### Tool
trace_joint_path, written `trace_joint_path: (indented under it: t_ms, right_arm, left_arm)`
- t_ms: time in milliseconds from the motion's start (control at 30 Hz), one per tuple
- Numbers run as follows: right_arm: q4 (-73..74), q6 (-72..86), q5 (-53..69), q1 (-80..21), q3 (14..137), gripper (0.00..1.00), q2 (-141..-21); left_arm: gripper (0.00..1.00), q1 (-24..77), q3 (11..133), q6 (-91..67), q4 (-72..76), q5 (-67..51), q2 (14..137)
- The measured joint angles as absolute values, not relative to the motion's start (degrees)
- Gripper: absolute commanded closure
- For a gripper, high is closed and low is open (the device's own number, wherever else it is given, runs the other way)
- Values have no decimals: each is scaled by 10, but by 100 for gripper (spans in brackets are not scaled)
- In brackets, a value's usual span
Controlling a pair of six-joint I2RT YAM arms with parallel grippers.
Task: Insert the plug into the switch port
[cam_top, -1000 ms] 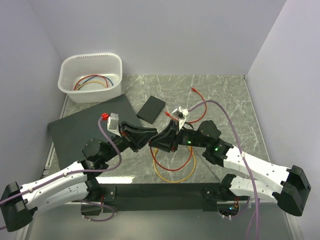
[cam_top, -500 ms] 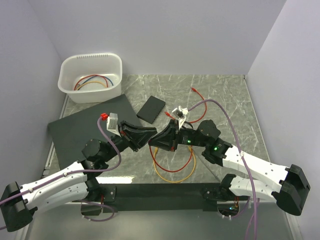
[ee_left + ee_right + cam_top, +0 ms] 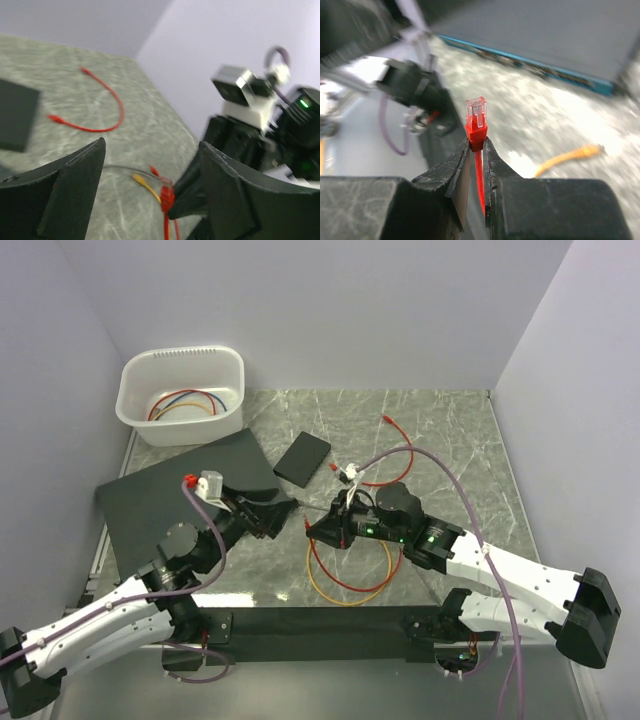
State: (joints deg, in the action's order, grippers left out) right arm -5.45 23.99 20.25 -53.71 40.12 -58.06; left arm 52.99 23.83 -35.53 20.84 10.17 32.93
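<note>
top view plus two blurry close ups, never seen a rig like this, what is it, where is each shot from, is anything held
These are two robot arms bolted at the near edge of a table. The wide picture looks down from above and behind them; each close-up comes from a camera on one wrist. On the table lie a flat black switch, a small black box, a loose red cable, an orange-yellow cable and a white tub of more cables. The right gripper pinches the plug, a red connector with a clear tip. The left gripper is open and empty.
</note>
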Motion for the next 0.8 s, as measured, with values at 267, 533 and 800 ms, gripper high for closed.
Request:
trace_joint_path:
  t_ms: [267, 533, 800]
  right_arm:
    - [55, 222, 85, -576, 469, 100, -696]
    - [112, 209, 12, -602, 565, 100, -888]
    - [152, 190, -14, -602, 684, 100, -1022]
  left_arm:
    - [5, 528, 241, -401, 54, 352, 338]
    - [9, 371, 241, -432, -18, 344, 440]
    - [9, 246, 212, -438, 15, 240, 472]
